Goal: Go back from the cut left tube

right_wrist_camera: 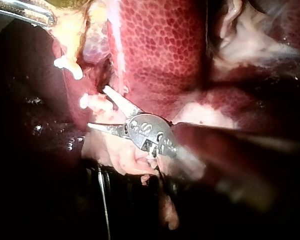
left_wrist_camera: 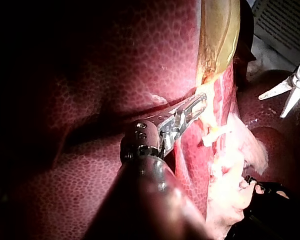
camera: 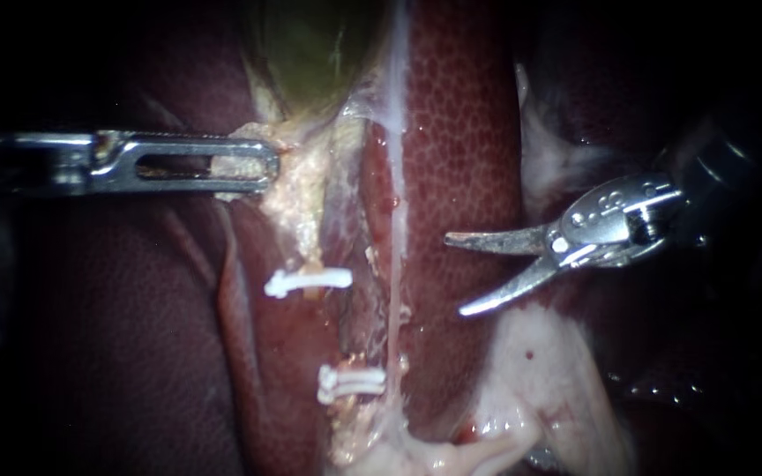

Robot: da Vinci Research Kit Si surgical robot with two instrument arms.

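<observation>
Cut left tube (camera: 312, 251) lower centre, gapped between upper clip (camera: 308, 282) & lower clips (camera: 352, 382); right instrument (camera: 454, 274), blades apart & empty, sits clear at centre-right over liver (camera: 460, 132), retreat prob mostly done; left instrument (camera: 262, 166) upper left clamps pale tissue (camera: 300, 181) under gallbladder (camera: 310, 44)

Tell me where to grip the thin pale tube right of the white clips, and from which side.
Take the thin pale tube probably on its bare straight stretch, level with the gap between the single white clip and the paired white clips. Come crosswise from the view's right: mottled red liver lies open there, while clips and fat crowd the other side. The right instrument has open blades.
</observation>
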